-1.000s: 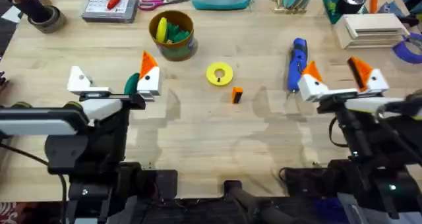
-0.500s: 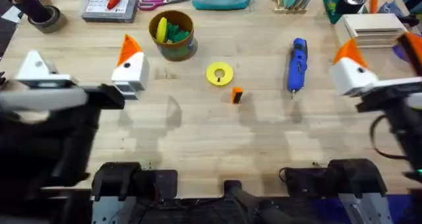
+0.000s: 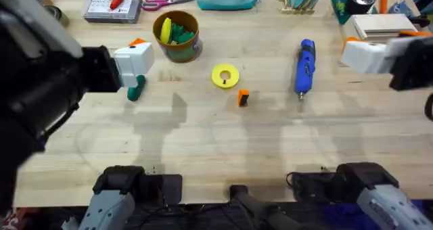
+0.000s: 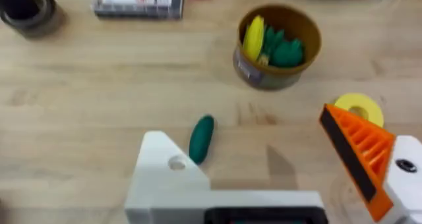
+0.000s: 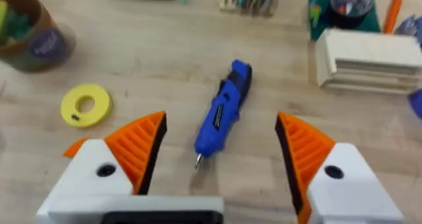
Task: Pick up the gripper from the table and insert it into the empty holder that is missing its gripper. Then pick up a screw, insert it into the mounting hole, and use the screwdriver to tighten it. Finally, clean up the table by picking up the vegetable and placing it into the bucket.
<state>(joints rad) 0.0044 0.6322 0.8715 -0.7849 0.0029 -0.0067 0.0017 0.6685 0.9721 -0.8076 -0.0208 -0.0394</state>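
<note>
Overhead: orange block lies just beside the yellow ring (image 3: 225,76); left hand (image 4: 277,155) and right hand (image 5: 221,141) both gape empty.

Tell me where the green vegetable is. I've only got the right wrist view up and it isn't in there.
Observer: The vegetable lies on the table, out in the open and short of the bucket.
Operator: Okay. Which finger is missing its orange tip?
Observer: One on the left arm. In the left wrist view the holder is bare white, while the finger beside it carries an orange tip.
</note>
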